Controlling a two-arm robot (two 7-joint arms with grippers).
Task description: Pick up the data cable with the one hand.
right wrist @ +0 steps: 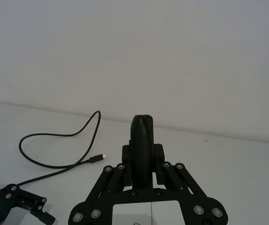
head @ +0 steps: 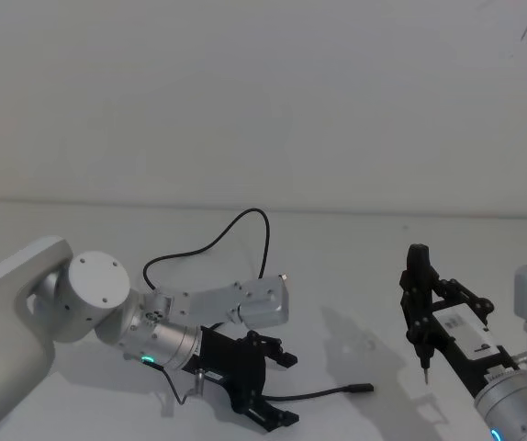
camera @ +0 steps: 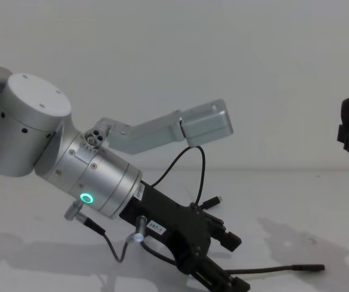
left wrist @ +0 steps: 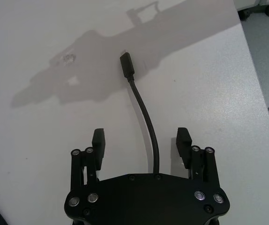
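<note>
Silver cylinders form the left arm (camera: 31, 121), with green glowing ring (camera: 87, 198) and thin grey wire (camera: 110, 246); left end effector (camera: 233, 263) black, boxy, white label (camera: 155, 227), silver screws (left wrist: 93, 197).

A white table (head: 355, 276) runs back to a pale grey wall (head: 245, 92).

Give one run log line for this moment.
left gripper: open, astride data cable | right gripper: shut, holding black tool | data cable: on table

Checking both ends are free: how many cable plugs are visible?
2: the near plug lies ahead of the left gripper; the far plug lies farther back on the table.
</note>
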